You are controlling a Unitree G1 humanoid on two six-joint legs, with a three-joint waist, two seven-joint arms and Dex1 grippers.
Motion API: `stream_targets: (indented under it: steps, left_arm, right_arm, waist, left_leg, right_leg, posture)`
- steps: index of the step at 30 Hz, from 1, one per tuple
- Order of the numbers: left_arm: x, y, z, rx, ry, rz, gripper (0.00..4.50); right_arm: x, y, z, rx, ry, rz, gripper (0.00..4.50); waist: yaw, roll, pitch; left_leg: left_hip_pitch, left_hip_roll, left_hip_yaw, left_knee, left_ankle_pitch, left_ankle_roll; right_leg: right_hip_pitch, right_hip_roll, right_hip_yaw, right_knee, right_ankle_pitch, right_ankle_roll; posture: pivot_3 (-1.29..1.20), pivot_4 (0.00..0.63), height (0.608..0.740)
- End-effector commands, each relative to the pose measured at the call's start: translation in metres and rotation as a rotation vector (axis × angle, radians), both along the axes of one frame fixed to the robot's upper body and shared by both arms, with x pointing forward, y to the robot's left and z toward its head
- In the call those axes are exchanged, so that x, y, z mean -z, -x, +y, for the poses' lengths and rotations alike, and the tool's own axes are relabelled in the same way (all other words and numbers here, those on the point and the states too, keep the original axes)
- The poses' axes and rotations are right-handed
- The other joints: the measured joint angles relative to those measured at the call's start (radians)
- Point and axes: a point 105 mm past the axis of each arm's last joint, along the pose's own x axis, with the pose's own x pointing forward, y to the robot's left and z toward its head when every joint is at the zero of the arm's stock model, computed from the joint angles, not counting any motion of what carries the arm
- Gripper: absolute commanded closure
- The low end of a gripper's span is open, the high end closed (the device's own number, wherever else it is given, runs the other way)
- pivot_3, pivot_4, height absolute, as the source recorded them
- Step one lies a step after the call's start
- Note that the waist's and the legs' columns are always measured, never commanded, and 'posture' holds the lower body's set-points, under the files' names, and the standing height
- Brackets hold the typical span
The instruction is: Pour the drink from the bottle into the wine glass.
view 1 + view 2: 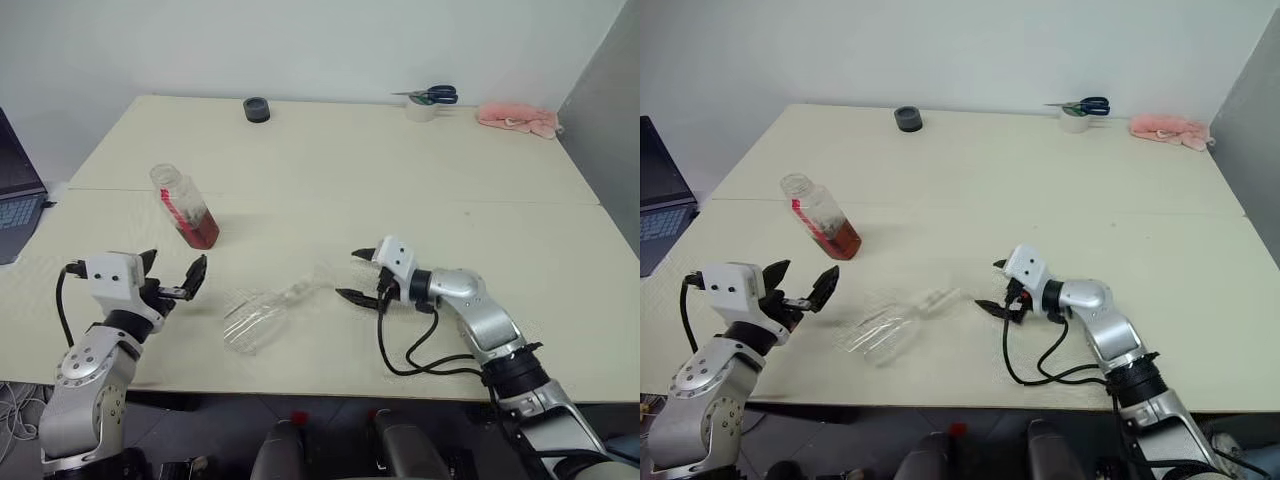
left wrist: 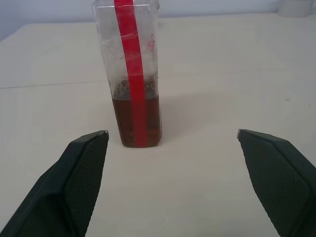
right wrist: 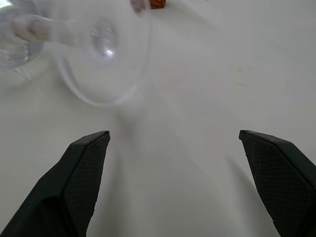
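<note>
The bottle [image 1: 185, 208] stands upright on the table's left part, a red stripe down its side, with no cap on its mouth. The reddish-brown drink [image 2: 136, 121] fills its lower third. My left gripper [image 1: 177, 262] is open, a short way in front of the bottle and pointed at it, touching nothing. The clear wine glass [image 1: 262, 312] lies on its side between my two grippers, bowl toward the front edge and round foot [image 3: 103, 54] toward my right gripper. My right gripper [image 1: 348, 274] is open just beyond the foot, holding nothing.
A black tape roll [image 1: 256, 109] sits at the far edge. A white roll [image 1: 422, 110] with scissors [image 1: 432, 95] on it and a pink cloth [image 1: 518, 118] lie at the far right. A laptop [image 1: 15, 190] stands off the table's left side.
</note>
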Motion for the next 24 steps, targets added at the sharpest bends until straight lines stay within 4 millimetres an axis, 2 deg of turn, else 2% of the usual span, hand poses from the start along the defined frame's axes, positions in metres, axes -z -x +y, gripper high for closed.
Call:
stream_targets:
  steps: [1, 7, 10, 15, 19, 21, 24]
  left_arm:
    - [-0.010, 0.003, -0.004, 0.008, -0.024, -0.036, 0.00]
    - [-0.014, 0.006, 0.004, -0.012, -0.031, -0.039, 0.00]
    - [-0.015, 0.012, 0.003, 0.034, -0.036, -0.019, 0.00]
    - [-0.015, 0.028, -0.010, 0.197, -0.026, 0.063, 0.00]
    - [-0.006, 0.048, -0.020, 0.347, -0.039, 0.209, 0.00]
    - [0.004, 0.057, -0.019, 0.387, -0.085, 0.288, 0.00]
    - [0.007, 0.061, -0.011, 0.391, -0.109, 0.327, 0.00]
  right_arm:
    - [-0.016, -0.001, 0.000, 0.021, 0.006, -0.074, 0.04]
    - [-0.038, -0.005, -0.021, 0.044, 0.068, -0.172, 0.04]
    - [-0.061, 0.002, -0.029, -0.014, 0.123, -0.228, 0.04]
    - [-0.081, 0.021, -0.036, -0.189, 0.269, -0.253, 0.04]
    - [-0.110, 0.045, -0.015, -0.368, 0.320, -0.287, 0.04]
    - [-0.109, 0.054, -0.001, -0.450, 0.375, -0.303, 0.04]
    - [-0.101, 0.057, 0.023, -0.528, 0.409, -0.304, 0.04]
  waist:
    - [0.000, 0.000, 0.000]
    - [0.001, 0.000, 0.000]
    - [0.001, 0.000, 0.000]
    - [0.000, 0.000, 0.000]
    - [-0.006, 0.000, 0.001]
    - [-0.006, 0.000, 0.000]
    - [-0.004, 0.000, 0.000]
  left_leg:
    - [0.000, 0.000, 0.000, 0.000, 0.000, 0.000]
    - [0.000, 0.000, 0.000, 0.000, 0.000, 0.000]
    - [0.000, 0.000, 0.000, 0.000, 0.000, 0.000]
    - [0.000, 0.000, 0.000, 0.000, 0.000, 0.000]
    - [0.001, 0.001, 0.001, 0.000, 0.000, 0.000]
    - [0.002, 0.002, 0.001, -0.001, 0.000, 0.000]
    - [0.005, 0.003, 0.001, -0.004, 0.000, 0.000]
  right_leg:
    - [0.000, 0.000, 0.000, 0.000, 0.000, 0.000]
    - [0.000, 0.000, 0.000, 0.000, 0.000, 0.000]
    - [0.000, 0.000, 0.000, -0.001, 0.000, 0.001]
    - [0.000, 0.000, 0.000, 0.000, -0.003, 0.003]
    - [0.000, 0.000, 0.000, 0.000, -0.003, 0.003]
    - [0.000, 0.000, 0.000, 0.000, -0.004, 0.001]
    - [0.001, 0.000, -0.001, 0.000, -0.005, -0.001]
  posture:
    - [0.00, 0.150, 0.740]
    - [0.00, 0.150, 0.740]
    - [0.00, 0.150, 0.740]
    - [0.00, 0.150, 0.740]
    - [0.00, 0.150, 0.740]
    - [0.00, 0.150, 0.740]
    - [0.00, 0.150, 0.740]
